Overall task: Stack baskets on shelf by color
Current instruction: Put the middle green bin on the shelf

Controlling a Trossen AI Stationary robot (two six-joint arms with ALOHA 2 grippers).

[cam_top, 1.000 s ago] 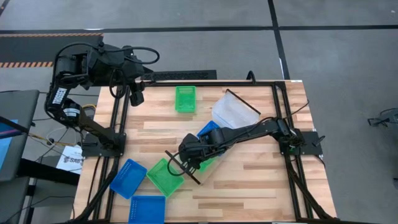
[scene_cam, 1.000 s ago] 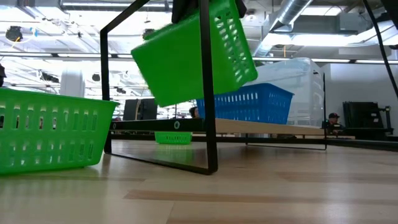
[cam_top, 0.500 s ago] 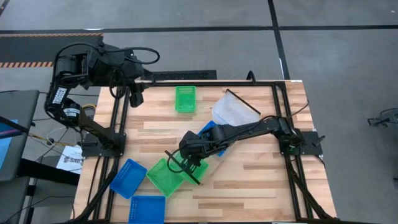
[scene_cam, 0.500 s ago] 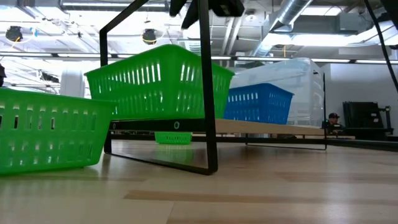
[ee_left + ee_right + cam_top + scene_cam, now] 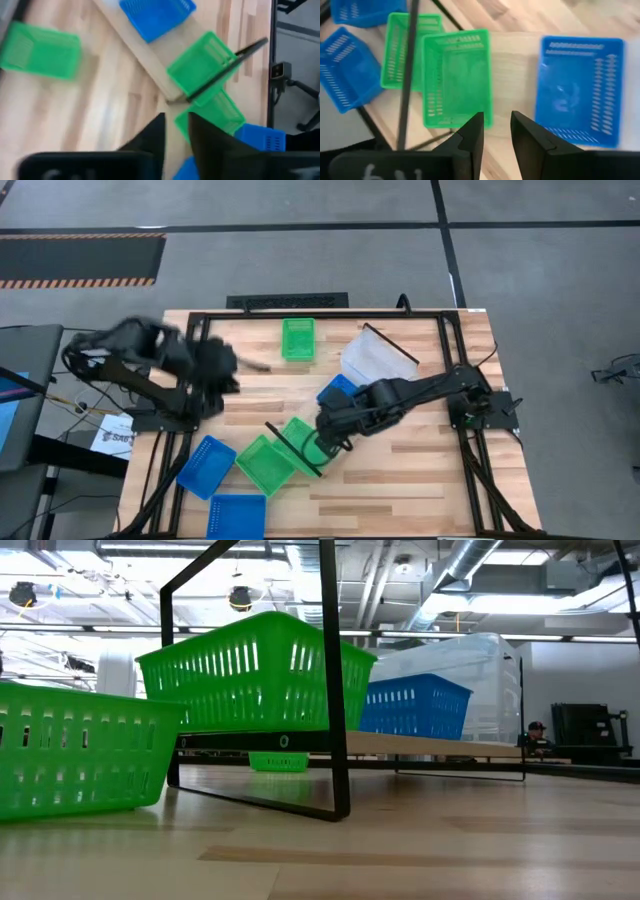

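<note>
The left gripper [image 5: 222,370] hovers over the table's left edge, fingers nearly closed, holding nothing. One green basket [image 5: 262,463] lies on the table [image 5: 400,480] near its front edge. A second green basket [image 5: 302,437] sits on the shelf's [image 5: 512,55] end. The right gripper [image 5: 330,435] hovers beside it, fingers parted, empty.
</note>
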